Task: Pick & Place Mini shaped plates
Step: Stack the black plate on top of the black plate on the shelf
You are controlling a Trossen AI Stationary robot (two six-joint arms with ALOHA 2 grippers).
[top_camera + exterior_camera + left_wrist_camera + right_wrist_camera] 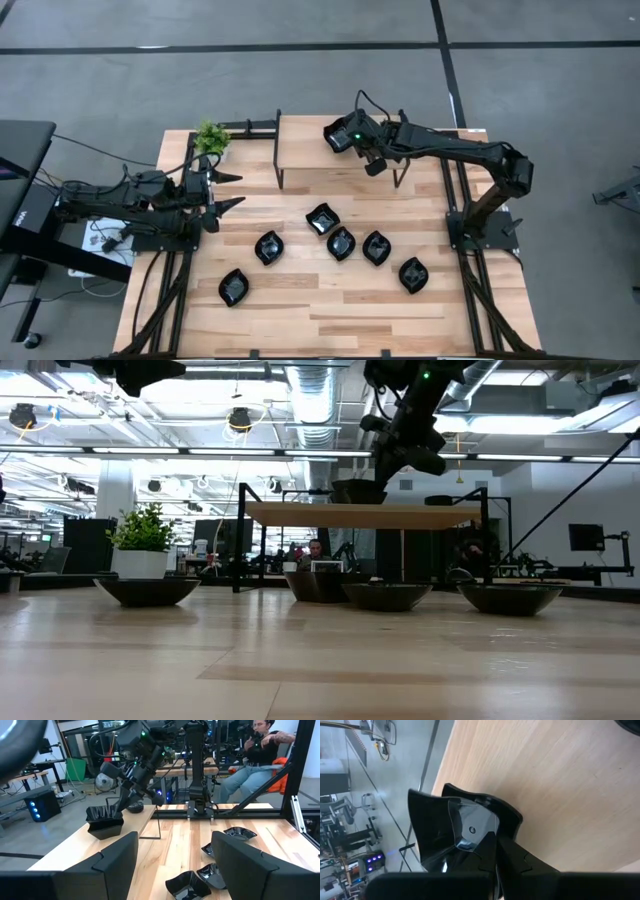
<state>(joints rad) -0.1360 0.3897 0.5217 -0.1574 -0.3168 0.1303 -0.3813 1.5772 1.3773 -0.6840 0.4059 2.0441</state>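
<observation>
The right tool (355, 139) reaches over a small raised wooden shelf (300, 135) at the back of the bench (330, 320), its fingers pressed together on the rim of a glossy black dish (104, 821). In the right wrist view the fingers (490, 847) pinch the wavy wall of that dish, which sits near the shelf's edge; whether it rests fully on the wood I cannot tell. The left tool (232, 190) hangs over the left side of the bench with its two fingers spread wide and nothing between them, pointing toward the middle. Six more black dishes lie on the bench below the shelf: one nearest the shelf (322, 218), another just beside it (341, 243), one to the right of that (376, 248), one farther right (413, 274), one to the left (268, 247), and one apart toward the front left (233, 288). A small green potted plant (210, 137) stands at the back left corner. In the left wrist view a seated person (260, 755) shows beyond the bench.
</observation>
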